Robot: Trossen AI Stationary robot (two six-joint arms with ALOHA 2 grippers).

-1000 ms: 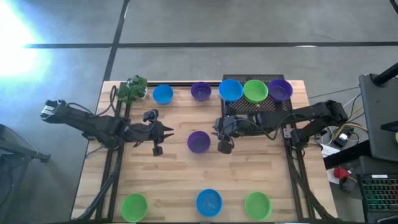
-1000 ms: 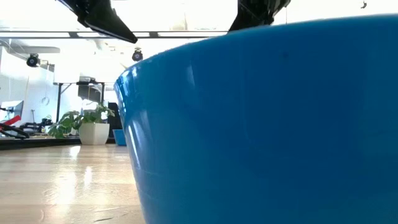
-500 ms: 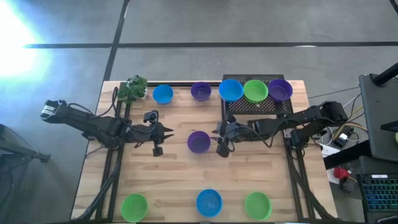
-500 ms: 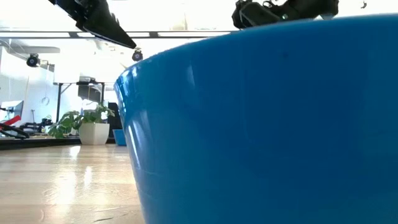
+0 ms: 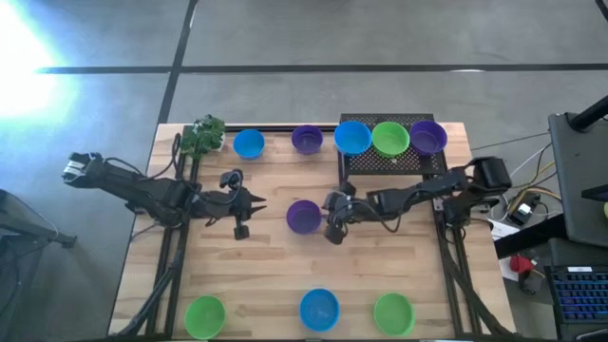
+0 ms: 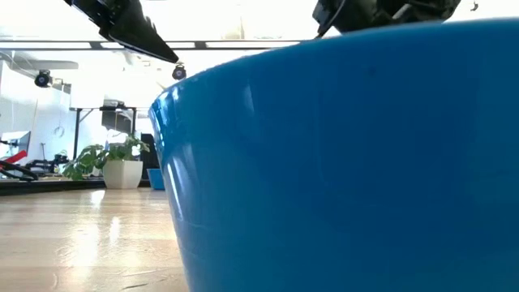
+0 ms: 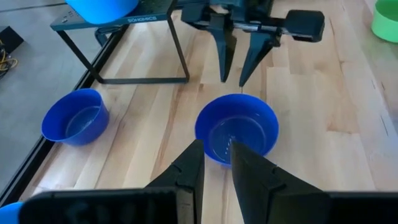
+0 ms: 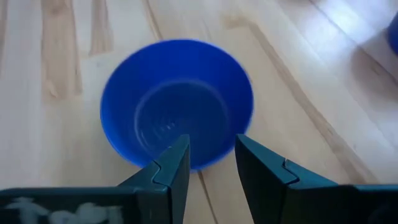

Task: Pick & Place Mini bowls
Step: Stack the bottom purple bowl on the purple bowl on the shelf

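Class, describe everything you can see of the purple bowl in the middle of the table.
The purple bowl is small, round and glossy, plastic by its look, and stands upright and empty on the wooden table, apart from the other bowls. The wrist views render it blue. The right gripper is beside its rim, fingers open and pointing down at it; no contact shows. The left gripper waits on its other side, clear of it.

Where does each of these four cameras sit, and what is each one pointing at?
High: overhead, straight down on the table; both arms show.
Low: table height, blocked by a blue bowl; arm parts above.
Left wrist: past the left gripper at the middle bowl.
Right wrist: over the right gripper, same bowl.
Shared: that bowl, purple from overhead.
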